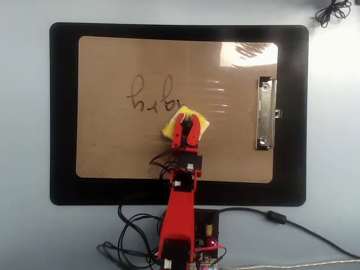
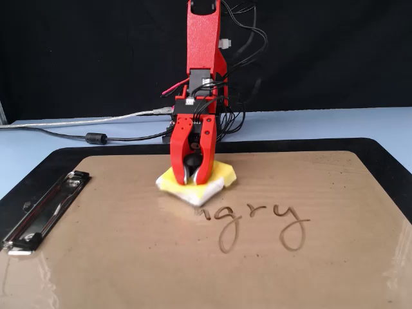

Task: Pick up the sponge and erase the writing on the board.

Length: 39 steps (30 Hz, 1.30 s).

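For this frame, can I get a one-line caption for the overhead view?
Red claw presses sponge on board, at the writing's right end.

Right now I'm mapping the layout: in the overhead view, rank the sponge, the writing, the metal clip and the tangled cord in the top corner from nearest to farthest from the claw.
1. The sponge, under the claw.
2. The writing, up-left on the board.
3. The metal clip, at the board's right edge.
4. The tangled cord, top-right corner, off the black mat.

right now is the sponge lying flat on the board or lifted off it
Flat on the board. In the fixed view the sponge rests on the surface beside the writing, with the gripper shut on it from above.
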Each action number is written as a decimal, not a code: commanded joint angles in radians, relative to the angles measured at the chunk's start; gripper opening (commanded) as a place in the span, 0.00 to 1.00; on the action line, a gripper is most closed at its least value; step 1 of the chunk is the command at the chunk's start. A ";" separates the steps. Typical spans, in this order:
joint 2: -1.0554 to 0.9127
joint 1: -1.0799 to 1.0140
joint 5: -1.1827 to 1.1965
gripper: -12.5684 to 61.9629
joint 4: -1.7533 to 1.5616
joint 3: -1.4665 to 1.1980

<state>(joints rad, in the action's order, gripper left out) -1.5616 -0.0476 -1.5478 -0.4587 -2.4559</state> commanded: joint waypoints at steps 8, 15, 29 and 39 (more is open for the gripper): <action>0.308 0.015 0.003 0.07 -0.023 0.321; 0.011 0.118 -0.028 0.07 0.020 0.012; -0.176 0.195 -0.026 0.07 0.060 -0.135; 0.336 0.186 -0.020 0.07 0.034 0.351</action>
<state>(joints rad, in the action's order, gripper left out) -1.1336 0.1243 -1.5555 -0.4326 -1.9911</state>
